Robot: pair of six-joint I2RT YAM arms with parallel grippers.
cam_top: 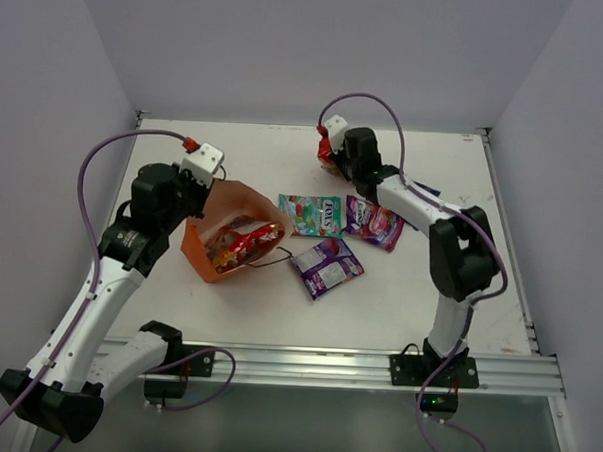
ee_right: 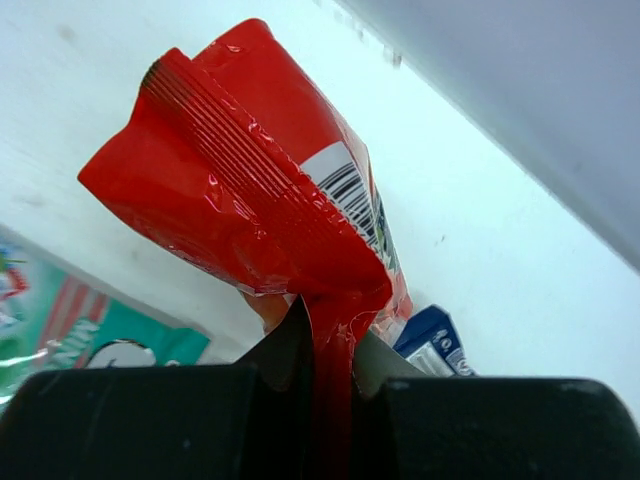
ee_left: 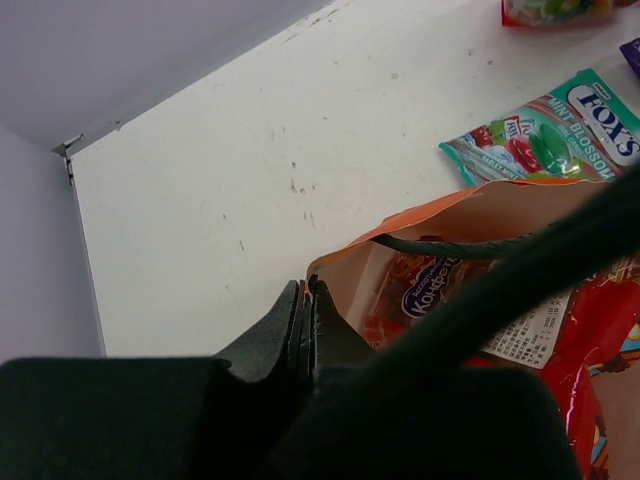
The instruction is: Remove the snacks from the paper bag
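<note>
The orange paper bag (cam_top: 202, 254) lies open at the left-centre of the table, its cream inside (ee_left: 440, 225) showing. My left gripper (cam_top: 204, 188) is shut on its rim (ee_left: 306, 300). Red packets (cam_top: 243, 242) lie inside the bag and also show in the left wrist view (ee_left: 592, 325). My right gripper (cam_top: 331, 160) is at the far middle, shut on a red packet (ee_right: 250, 170) that hangs from its jaws (ee_right: 330, 345) above the table. A green packet (cam_top: 312, 214) and two purple packets (cam_top: 373, 223) (cam_top: 325, 267) lie on the table right of the bag.
A blue-and-white packet (ee_right: 432, 345) lies on the table beside the right gripper. The bag's dark cord handle (ee_left: 450, 246) loops across its mouth. White walls stand at the back and both sides. A metal rail (cam_top: 355, 367) runs along the near edge.
</note>
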